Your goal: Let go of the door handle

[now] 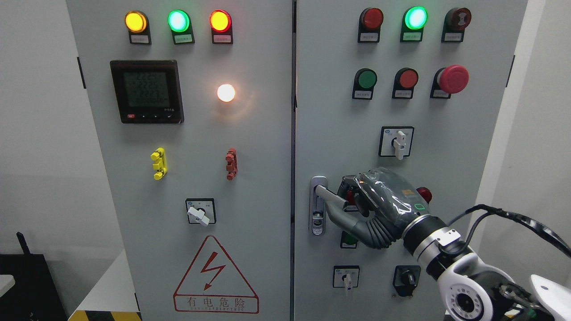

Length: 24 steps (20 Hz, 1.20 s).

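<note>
The grey door handle (329,197) sticks out from its silver lock plate (317,218) at the left edge of the cabinet's right door (339,133). My right hand (357,209), dark grey, comes in from the lower right. Its fingers (352,198) curl over the handle's outer end and the thumb (357,229) wraps underneath, so the hand is shut on the handle. The handle's tip shows between the fingers and thumb. Both cabinet doors look closed, with a dark seam between them. My left arm does not show.
Right door: lamps, a red emergency stop button (453,79), rotary switches (397,141). Left door (187,133): a meter (146,91), lit lamps, a rotary switch (200,212), a red warning sign (216,276). A black cable (513,216) loops by my right wrist.
</note>
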{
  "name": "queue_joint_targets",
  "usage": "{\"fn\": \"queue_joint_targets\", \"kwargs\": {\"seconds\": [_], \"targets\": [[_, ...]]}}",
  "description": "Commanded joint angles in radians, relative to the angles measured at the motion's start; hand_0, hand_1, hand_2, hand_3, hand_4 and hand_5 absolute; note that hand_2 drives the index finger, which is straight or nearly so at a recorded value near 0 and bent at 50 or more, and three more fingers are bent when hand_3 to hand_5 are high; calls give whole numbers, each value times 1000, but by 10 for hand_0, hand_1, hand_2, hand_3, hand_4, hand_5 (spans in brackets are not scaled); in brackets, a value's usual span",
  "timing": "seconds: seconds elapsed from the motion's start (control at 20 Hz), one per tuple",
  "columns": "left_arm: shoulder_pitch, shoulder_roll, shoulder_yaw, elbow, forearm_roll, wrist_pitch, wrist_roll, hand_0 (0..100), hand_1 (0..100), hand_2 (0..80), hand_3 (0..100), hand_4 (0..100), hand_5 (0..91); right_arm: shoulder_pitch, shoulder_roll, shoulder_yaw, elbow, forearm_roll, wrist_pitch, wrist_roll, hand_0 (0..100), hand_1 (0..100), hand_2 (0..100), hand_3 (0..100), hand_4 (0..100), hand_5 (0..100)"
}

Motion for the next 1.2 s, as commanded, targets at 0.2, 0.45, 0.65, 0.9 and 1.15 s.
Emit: {"fn": "queue_joint_targets", "kwargs": {"seconds": [0.2, 0.45, 0.65, 0.9, 1.15], "targets": [[-2, 0, 2, 9, 0, 0, 0, 120, 389, 0, 0, 0, 0, 12, 0, -5, -1, 0, 1, 2, 548, 266, 623, 1000, 1000, 1000], [-3, 0, 2, 9, 0, 0, 0, 120, 389, 0, 0, 0, 0, 10, 0, -8, -1, 0, 1, 2, 553, 265, 624, 1000, 1000, 1000], [-3, 0, 2, 9, 0, 0, 0, 120, 389, 0, 0, 0, 0, 9, 1, -8, -1, 2, 0, 2, 555, 266, 621, 1000, 1000, 1000], [-2, 0, 2, 9, 0, 0, 0, 120, 389, 0, 0, 0, 0, 1, 1, -8, 2, 3, 1, 2, 559, 265, 612, 1000, 1000, 1000], [-3, 0, 2, 9, 0, 0, 0, 120, 389, 0, 0, 0, 0, -2, 1, -10, 5, 5, 1, 2, 562, 265, 605, 1000, 1000, 1000]]}}
